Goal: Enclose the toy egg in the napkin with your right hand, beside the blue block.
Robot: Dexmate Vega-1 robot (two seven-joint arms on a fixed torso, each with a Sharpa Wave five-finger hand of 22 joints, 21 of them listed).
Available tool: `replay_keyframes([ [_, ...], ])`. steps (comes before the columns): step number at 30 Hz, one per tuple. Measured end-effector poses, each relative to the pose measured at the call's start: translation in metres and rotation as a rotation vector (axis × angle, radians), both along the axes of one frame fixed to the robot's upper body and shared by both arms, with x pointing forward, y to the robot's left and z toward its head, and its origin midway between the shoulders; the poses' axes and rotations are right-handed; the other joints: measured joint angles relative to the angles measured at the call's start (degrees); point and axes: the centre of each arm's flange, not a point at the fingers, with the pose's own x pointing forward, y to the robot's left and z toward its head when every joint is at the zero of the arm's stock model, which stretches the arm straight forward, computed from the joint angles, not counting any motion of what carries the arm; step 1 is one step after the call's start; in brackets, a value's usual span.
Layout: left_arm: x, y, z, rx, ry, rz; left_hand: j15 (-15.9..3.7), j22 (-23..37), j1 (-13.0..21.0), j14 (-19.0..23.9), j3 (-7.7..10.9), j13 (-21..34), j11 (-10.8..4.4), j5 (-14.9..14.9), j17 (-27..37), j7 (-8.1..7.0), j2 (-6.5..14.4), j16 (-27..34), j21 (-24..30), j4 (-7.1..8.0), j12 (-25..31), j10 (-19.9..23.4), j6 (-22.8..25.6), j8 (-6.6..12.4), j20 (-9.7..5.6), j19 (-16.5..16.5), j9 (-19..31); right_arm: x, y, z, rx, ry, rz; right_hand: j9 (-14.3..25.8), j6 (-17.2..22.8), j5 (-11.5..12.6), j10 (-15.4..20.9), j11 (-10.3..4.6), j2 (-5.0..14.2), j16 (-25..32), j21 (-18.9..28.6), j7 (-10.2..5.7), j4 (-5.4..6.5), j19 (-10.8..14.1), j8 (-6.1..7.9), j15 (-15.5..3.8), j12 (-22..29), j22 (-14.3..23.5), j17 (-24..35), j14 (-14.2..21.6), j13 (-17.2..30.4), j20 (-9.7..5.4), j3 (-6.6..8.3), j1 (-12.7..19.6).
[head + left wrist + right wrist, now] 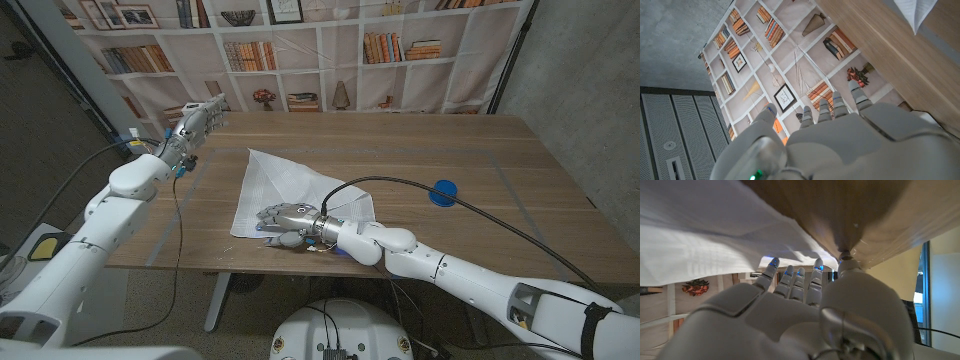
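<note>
**Right hand at the napkin's near edge**

We see the white napkin (290, 190) spread mid-table, soft and light. Our right hand (285, 222) rests on its near edge, fingers extended, holding nothing; grasp an edge. Our left hand (196, 124) hovers, fingers apart.

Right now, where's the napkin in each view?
Head view: napkin at the table's centre, right hand at its near edge.
Left wrist view: napkin corner on the table, far beyond the left hand.
Right wrist view: napkin just past the right hand's fingertips.
Shared landmark: the wooden table.
</note>
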Motion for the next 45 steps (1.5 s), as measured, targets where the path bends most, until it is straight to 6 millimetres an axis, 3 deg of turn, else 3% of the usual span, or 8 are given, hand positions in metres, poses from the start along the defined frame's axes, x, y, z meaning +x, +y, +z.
replay_keyframes([
  [6,-0.003,0.001,-0.001,-0.001,-0.001,-0.002,0.0,0.0,0.0,0.0,0.0,0.0,0.0,0.0,0.0,0.0,0.0,0.0,0.0,0.0,0.0,0.0,0.0,0.0,0.0,0.0,0.0,0.006,-0.001,-0.002,0.014,-0.018,-0.012,-0.66,8.95,0.24,6.35,-0.99,1.95,1.71,0.92,0.24,-0.58,3.78,2.14,-1.12,1.97,0.0,-0.14,4.44,-0.49,-1.18,0.84,3.62],
  [19,-0.006,0.002,-0.002,-0.004,-0.005,-0.013,0.0,0.0,-0.02,0.0,0.0,0.0,0.0,-0.01,0.0,0.0,-0.02,0.0,-0.21,0.0,0.0,0.0,0.0,0.0,0.0,0.0,0.0,0.022,-0.006,-0.007,0.059,-0.062,-0.029,-1.28,17.14,-1.57,20.08,-5.17,3.48,5.54,2.12,-7.95,-0.86,9.53,6.14,-1.32,6.01,-0.01,-0.39,13.89,-1.22,-3.39,3.08,9.38],
  [22,-0.005,0.003,-0.002,-0.005,-0.005,-0.012,0.0,0.0,-0.23,0.0,0.0,0.0,0.0,-0.01,0.0,0.0,-0.23,0.0,-0.21,0.0,0.0,0.0,0.0,0.0,0.0,0.0,0.0,0.024,-0.007,-0.007,0.069,-0.071,-0.029,-1.27,18.07,-1.79,22.85,-5.9,3.73,6.04,2.23,-8.88,-1.06,10.37,6.99,-1.42,7.08,0.0,-0.36,15.77,-1.02,-4.23,3.81,10.66],
  [27,-0.002,0.003,-0.001,-0.006,-0.002,-0.015,0.0,0.0,-0.23,0.0,0.0,0.01,0.0,-0.01,0.0,0.0,-0.23,0.0,-0.21,0.0,0.0,0.0,0.0,0.0,0.0,0.0,0.0,0.028,-0.01,-0.008,0.091,-0.089,-0.034,-0.85,18.02,-2.0,23.51,-6.62,4.29,6.43,2.68,-8.83,-0.64,11.65,7.0,-1.43,7.49,-0.01,0.33,15.94,-0.6,-6.01,4.23,11.51],
  [31,0.001,0.002,-0.001,-0.006,0.002,-0.019,0.0,0.0,-0.23,0.0,0.0,0.01,0.0,-0.01,0.0,0.0,-0.23,0.0,-0.21,0.0,0.0,0.0,0.0,0.0,0.0,0.0,0.0,0.03,-0.012,-0.006,0.12,-0.108,-0.039,0.62,17.43,-2.0,22.36,-7.77,4.32,6.43,2.68,-8.24,0.72,11.25,7.26,-1.43,7.4,-0.01,0.7,15.94,-0.18,-6.98,4.44,11.47],
  [38,0.006,-0.001,0.0,-0.007,0.008,-0.028,0.0,0.0,-0.23,0.0,0.0,0.0,0.0,-0.03,0.0,0.0,-0.23,0.0,-0.21,0.0,0.0,0.0,0.0,0.0,0.0,0.0,0.0,0.034,-0.021,0.003,0.213,-0.139,-0.062,3.17,22.44,-1.54,23.23,-8.79,5.68,5.75,2.68,-2.35,3.55,11.25,8.88,-1.43,7.55,0.26,0.69,15.94,0.94,-6.98,5.83,10.12],
  [45,0.009,-0.003,0.0,-0.011,0.009,-0.034,0.0,0.0,-0.23,0.0,0.0,0.01,0.0,-0.03,0.0,0.0,-0.23,0.0,-0.43,0.0,0.0,0.0,0.0,0.0,0.32,0.33,0.0,0.035,-0.035,0.019,0.349,-0.186,-0.087,4.37,22.43,-1.32,23.64,-8.75,6.03,5.31,2.68,-2.22,4.66,11.25,9.9,-1.64,7.95,0.29,0.69,16.15,1.64,-6.98,6.49,9.72],
])
